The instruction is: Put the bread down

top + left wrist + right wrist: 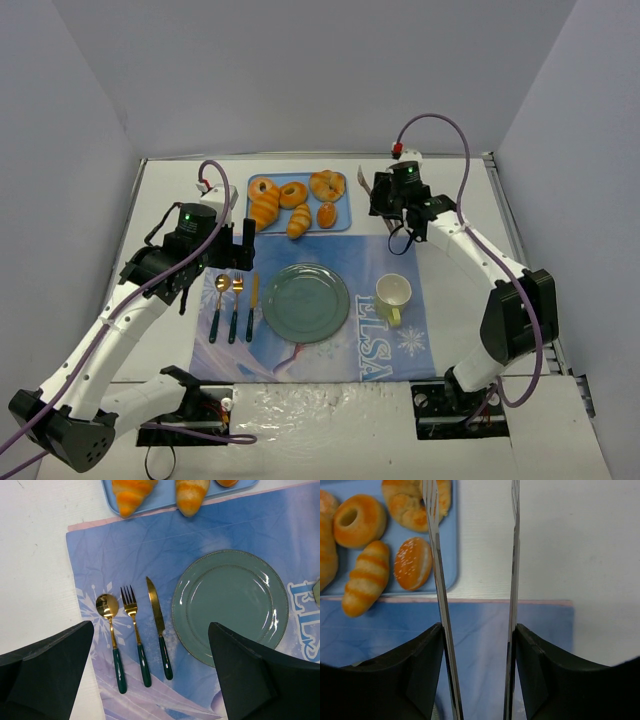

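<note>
- Top view: bread (326,214) lies on the blue tray (344,212), at its near right corner.
- Left wrist: my left claw (151,624) is spread wide, holding nothing.
- Right wrist: my right claw (477,627) clamps the tongs (440,580). Their arms are parted and empty, with the bread just left of them.

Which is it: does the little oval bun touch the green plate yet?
Apart. Top view: the bun lies on the blue tray, well clear of the plate.

Six pastries (293,193) are sitting on one tray (343,212): two long rolls (264,211) (299,222), three round buns (263,187) and one small bread (326,215). One plate (305,302), one cup (393,293), one spoon (220,300), one fork (237,300) and one knife (252,305) are lying on one mat (400,350), and one pair of tongs (438,580) is hanging above.
</note>
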Robot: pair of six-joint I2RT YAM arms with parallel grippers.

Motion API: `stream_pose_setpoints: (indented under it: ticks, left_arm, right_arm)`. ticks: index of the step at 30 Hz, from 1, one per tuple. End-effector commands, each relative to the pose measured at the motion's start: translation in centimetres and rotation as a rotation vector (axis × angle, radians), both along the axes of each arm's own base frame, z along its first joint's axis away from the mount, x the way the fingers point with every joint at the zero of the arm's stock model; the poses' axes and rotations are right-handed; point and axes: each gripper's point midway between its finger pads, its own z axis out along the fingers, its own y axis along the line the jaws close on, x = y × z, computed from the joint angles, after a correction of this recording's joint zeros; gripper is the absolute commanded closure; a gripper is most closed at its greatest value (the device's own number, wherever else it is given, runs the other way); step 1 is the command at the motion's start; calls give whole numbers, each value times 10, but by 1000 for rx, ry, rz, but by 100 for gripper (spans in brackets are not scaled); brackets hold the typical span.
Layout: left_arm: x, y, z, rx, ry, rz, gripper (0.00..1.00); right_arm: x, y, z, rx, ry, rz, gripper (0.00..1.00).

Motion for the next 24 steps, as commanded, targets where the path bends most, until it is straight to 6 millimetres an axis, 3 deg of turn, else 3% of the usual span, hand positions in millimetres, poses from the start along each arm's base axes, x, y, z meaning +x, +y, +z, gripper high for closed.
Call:
stream_pose_setpoints:
  ticks: [1, 9, 18, 24]
  left_arm:
    - [8, 2, 21, -32, -76, 28, 3]
    - [8, 4, 23, -33, -83, 31, 3]
    - [7, 3, 23, -35, -83, 29, 3]
    - [7, 3, 23, -34, -81, 27, 3]
  right_arm:
    - [-3, 52, 49, 80, -109, 104, 47]
    - [-24, 103, 41, 80, -84, 199, 46]
    - [-34, 119, 25, 39, -60, 206, 46]
    - [-34, 119, 9, 3, -36, 177, 45]
